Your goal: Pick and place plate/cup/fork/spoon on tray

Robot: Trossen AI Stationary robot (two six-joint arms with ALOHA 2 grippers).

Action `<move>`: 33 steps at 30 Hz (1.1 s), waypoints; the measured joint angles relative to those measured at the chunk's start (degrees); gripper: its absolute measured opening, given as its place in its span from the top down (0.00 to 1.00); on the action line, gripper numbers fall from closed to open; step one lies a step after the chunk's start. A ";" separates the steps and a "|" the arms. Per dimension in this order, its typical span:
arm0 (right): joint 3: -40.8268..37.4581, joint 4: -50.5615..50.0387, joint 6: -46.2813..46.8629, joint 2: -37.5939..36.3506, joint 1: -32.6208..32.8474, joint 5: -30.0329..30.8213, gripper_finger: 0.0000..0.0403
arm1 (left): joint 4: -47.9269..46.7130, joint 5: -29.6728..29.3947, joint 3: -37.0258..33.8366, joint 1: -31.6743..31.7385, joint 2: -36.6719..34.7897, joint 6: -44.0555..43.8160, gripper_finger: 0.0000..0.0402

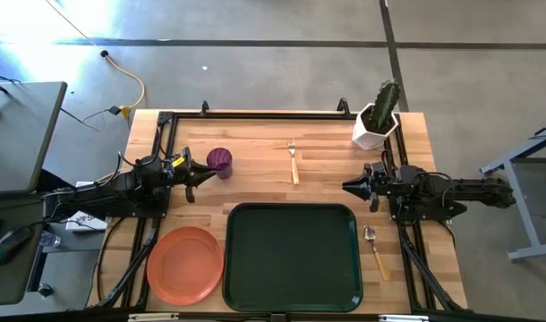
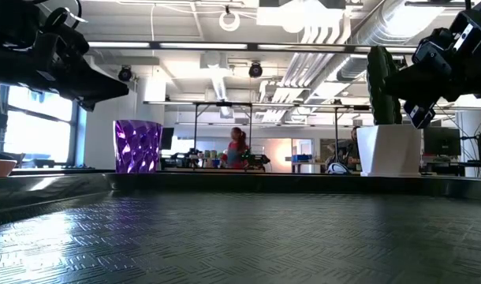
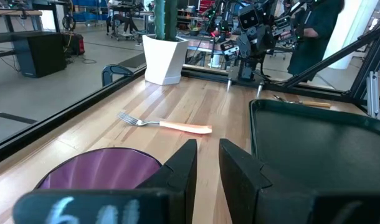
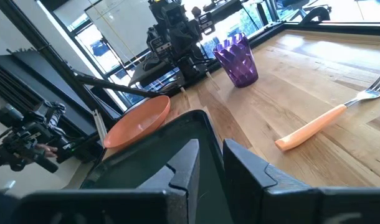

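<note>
The dark green tray [image 1: 291, 258] lies at the table's near middle. The orange plate [image 1: 185, 265] lies flat on the table left of it. The purple cup [image 1: 218, 161] stands upright at the far left, just right of my left gripper [image 1: 191, 181]; its rim shows in the left wrist view [image 3: 96, 168]. The fork [image 1: 293, 162] lies beyond the tray, and the spoon [image 1: 376, 250] lies right of the tray. My right gripper [image 1: 347, 187] hovers right of the tray's far right corner. Both grippers [image 3: 207, 146] [image 4: 211, 144] are empty, with only a narrow gap between the fingers.
A white angular pot with a cactus [image 1: 377, 120] stands at the table's far right corner. Black frame rails run along the table's left, right and far edges. People show in the room beyond the table in the low view [image 2: 239, 148].
</note>
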 joint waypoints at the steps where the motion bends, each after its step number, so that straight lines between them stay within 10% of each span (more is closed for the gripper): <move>1: 0.00 -0.01 -0.01 0.01 0.00 0.00 0.84 | 0.00 0.01 0.00 0.00 0.01 0.00 0.86; 33: 0.00 0.00 -0.02 0.01 0.00 0.00 0.84 | 1.20 0.00 0.00 0.01 0.02 -3.26 0.86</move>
